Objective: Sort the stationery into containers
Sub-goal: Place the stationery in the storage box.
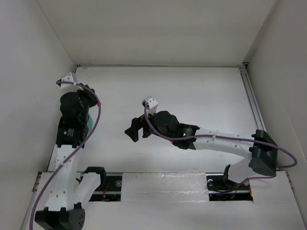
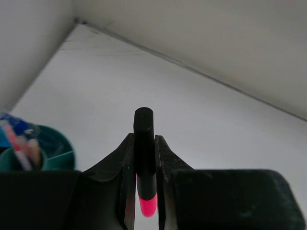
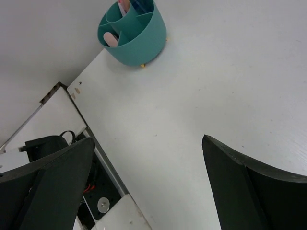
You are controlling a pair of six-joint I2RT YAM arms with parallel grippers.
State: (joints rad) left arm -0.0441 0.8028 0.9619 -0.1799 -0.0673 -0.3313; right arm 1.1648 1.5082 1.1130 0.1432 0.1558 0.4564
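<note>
My left gripper is shut on a black marker whose pink end hangs below the jaws, held above the table. In the top view this gripper is at the far left, and the pink end is hidden from sight. The round teal container stands low and to the left of the held marker, with pens in it. The left arm mostly covers the container in the top view. My right gripper is open and empty over bare table, well away from the container.
White walls close in the table on the left, back and right. A metal rail runs along the right side. At the near edge a slot with cables and mounts lies next to the arm bases.
</note>
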